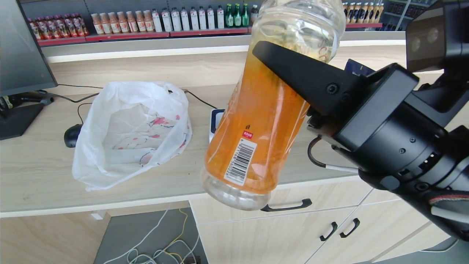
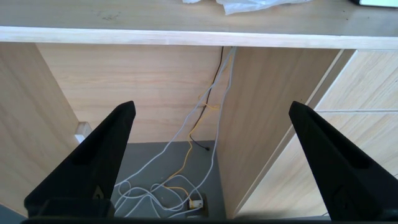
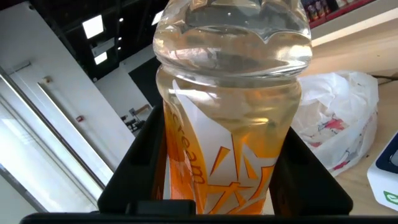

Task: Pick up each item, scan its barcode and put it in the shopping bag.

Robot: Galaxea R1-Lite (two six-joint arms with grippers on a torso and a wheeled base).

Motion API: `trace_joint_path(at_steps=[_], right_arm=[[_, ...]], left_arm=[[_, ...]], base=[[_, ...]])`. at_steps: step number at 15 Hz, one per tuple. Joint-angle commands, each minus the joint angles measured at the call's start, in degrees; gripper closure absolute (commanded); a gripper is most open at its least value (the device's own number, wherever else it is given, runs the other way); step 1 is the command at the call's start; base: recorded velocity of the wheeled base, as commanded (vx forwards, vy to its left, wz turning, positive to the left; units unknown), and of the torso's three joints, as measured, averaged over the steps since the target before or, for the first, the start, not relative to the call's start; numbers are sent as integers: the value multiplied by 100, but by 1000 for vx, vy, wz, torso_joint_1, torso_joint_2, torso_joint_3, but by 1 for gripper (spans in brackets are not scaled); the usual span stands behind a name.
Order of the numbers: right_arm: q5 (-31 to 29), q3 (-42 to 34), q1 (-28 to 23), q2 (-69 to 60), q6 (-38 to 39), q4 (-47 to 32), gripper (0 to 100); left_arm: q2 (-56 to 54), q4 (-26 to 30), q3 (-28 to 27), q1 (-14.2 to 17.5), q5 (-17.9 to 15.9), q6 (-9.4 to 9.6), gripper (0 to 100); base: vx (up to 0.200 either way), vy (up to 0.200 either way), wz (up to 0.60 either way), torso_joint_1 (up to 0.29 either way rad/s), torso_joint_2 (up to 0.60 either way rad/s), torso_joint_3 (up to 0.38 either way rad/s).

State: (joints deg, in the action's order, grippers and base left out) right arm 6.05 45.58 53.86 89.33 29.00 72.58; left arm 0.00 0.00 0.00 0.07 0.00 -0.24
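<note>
My right gripper [image 1: 289, 79] is shut on a clear bottle with an orange label [image 1: 256, 121], held high in front of the head camera, tilted, its barcode [image 1: 240, 160] facing the camera. The same bottle [image 3: 230, 124] sits between the fingers in the right wrist view. A white plastic shopping bag [image 1: 133, 132] lies open on the wooden counter to the left, and the bag [image 3: 339, 118] also lies behind the bottle in the right wrist view. A white scanner [image 1: 216, 123] sits on the counter behind the bottle. My left gripper [image 2: 211, 162] is open and empty, low by the counter edge.
A monitor [image 1: 22, 47] stands on its stand at the far left with a black mouse [image 1: 72, 135] and cables beside the bag. Drawers with black handles [image 1: 287, 206] lie under the counter [image 1: 36, 165]. Loose cables [image 2: 180, 180] lie on the floor. Shelves of bottles [image 1: 161, 20] line the back.
</note>
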Motion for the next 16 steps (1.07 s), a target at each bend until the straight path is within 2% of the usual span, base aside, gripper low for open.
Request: trace_joint_path(at_steps=[1,9,13,16], right_arm=[[2,-67,2,5,0,1,100],[-51,-1139,-51,-522,-140,19,100],[-868,-1403,-86,-522,-378,10,100],[-1774,-1464,-130,-434,-1134,-7,100]], left_arm=[[0,0,0,1,0,-2,0],[0,0,0,1,0,-2,0],[0,0,0,1,0,-2,0],[0,0,0,1,0,-2,0]], base=[[0,0,0,0,0,0],[0,0,0,0,0,0],[0,0,0,0,0,0],[0,0,0,0,0,0]])
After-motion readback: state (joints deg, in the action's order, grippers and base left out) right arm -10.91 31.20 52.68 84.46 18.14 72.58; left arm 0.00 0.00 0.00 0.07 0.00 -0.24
